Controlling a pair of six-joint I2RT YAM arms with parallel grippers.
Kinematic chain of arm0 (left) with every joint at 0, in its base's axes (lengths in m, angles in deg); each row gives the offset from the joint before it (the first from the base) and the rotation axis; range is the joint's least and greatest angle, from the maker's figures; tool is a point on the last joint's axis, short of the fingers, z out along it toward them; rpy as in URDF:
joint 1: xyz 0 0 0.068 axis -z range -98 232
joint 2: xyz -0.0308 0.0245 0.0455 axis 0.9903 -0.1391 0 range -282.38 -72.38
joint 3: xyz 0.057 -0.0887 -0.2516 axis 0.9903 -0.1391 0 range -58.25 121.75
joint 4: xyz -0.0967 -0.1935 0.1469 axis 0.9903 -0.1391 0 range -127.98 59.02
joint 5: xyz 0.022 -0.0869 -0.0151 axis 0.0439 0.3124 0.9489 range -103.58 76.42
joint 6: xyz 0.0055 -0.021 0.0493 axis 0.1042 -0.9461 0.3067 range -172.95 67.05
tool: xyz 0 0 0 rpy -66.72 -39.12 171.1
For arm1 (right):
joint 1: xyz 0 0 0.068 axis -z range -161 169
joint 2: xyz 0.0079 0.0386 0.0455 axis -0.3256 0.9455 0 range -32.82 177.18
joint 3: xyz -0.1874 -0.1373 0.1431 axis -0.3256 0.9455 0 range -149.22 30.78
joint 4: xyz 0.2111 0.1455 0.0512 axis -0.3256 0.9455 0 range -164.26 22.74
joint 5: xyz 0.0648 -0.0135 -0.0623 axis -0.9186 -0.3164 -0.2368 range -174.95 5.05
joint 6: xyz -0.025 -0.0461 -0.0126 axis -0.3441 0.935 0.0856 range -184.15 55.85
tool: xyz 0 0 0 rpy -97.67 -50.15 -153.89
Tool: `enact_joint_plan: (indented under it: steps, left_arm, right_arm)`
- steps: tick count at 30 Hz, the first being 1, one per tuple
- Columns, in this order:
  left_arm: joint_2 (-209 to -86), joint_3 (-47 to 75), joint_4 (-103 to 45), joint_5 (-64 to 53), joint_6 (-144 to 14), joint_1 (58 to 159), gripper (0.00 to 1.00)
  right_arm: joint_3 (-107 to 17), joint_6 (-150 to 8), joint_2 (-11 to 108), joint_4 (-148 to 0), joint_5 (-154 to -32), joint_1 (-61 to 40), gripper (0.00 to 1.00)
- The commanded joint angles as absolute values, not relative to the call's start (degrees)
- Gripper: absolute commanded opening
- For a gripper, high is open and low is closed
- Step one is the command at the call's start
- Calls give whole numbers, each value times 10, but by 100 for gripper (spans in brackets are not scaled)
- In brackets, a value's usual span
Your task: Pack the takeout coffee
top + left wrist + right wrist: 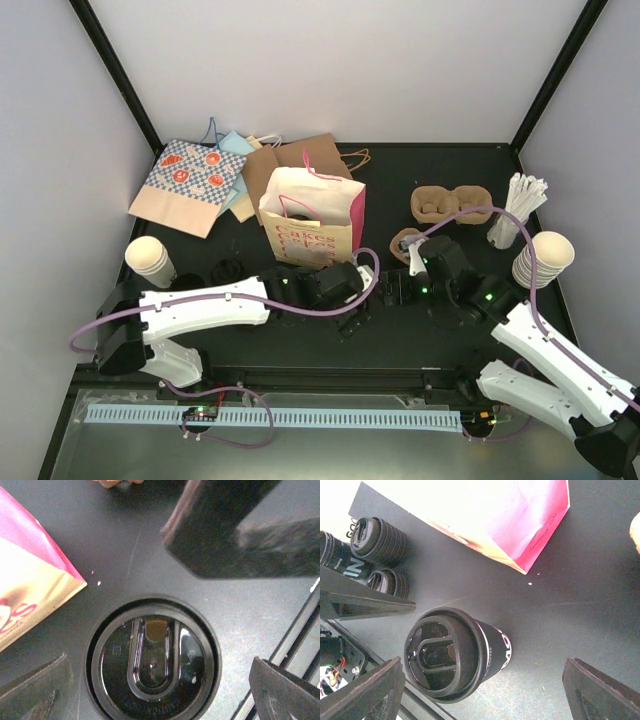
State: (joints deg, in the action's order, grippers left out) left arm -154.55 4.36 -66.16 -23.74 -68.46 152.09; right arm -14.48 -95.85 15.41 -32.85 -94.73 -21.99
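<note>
capped cup stands upright on the table, low centre of the left wrist view, just right of the paper bag's near corner. in the top view the arms hide it. left gripper hangs straight over its lid, fingers spread wide w/ a gap showing each side, nothing held. right gripper is also spread & empty. the cup sits close to its lower-left finger, the other finger well apart at lower right.

step looks like picking up this cup for the bag, prob w/ the left arm since it's centred. to do it well:
- drop till the pads sit on the cup wall below the lid rim, not on the lid. squeezing the lid could pop it.
- close soft, the wall will likely dent.
- keep it upright and lift above the bag mouth before going across. the handles there could snag.

room is tight. both grippers crowd one cup. the dark block at upper right of the left wrist view is likely the right one, so it should back off first. the bag corner is just left of the cup, the near-edge rail at lower right, and the lid stacks at upper left of the right wrist view. free tabletop lies to the right in that view.
</note>
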Motion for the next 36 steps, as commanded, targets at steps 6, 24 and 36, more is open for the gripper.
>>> enact_joint_plan:
  steps: [6, 24, 36]
  left_arm:
    - [-1492, 97, -721, -252, -714, 1518, 99]
    - [-1241, -218, -523, -26, -960, 1363, 78]
    - [-1267, -260, -440, 82, -986, 1292, 64]
  right_arm:
    - [-167, -880, 140, -304, -938, -219, 87]
    - [-299, -852, 328, -215, -864, -371, 100]
    - [-343, -928, 441, -189, -767, -431, 98]
